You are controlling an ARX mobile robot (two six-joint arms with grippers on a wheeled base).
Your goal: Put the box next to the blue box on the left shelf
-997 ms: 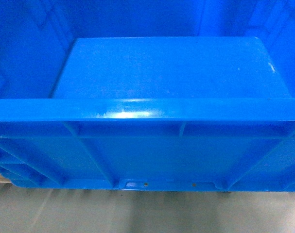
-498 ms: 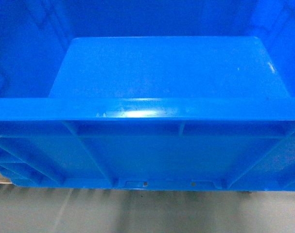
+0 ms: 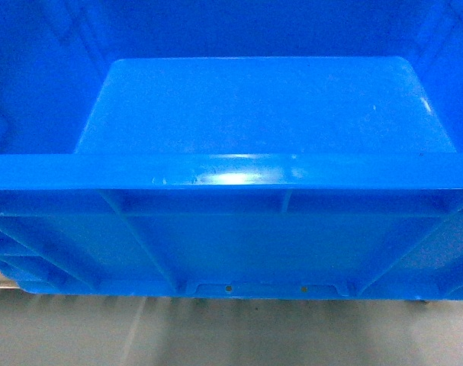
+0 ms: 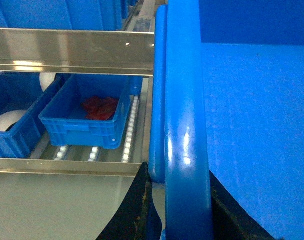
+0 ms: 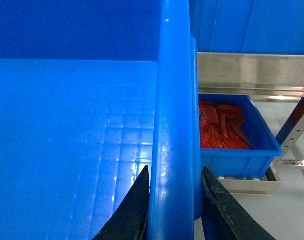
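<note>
I have the box clamped by its side rims in my left gripper and right gripper, carried in front of the shelf, so placing it remains.

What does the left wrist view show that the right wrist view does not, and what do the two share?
Only the left wrist view shows the roller rails of the left shelf, a small blue bin holding something red, and a white object in a neighbouring bin. Only the right wrist view shows a bin of flat red pieces and a perforated metal upright. Both show the box, its rim clamped by that view's own gripper, its smooth floor, and a steel rail.
</note>
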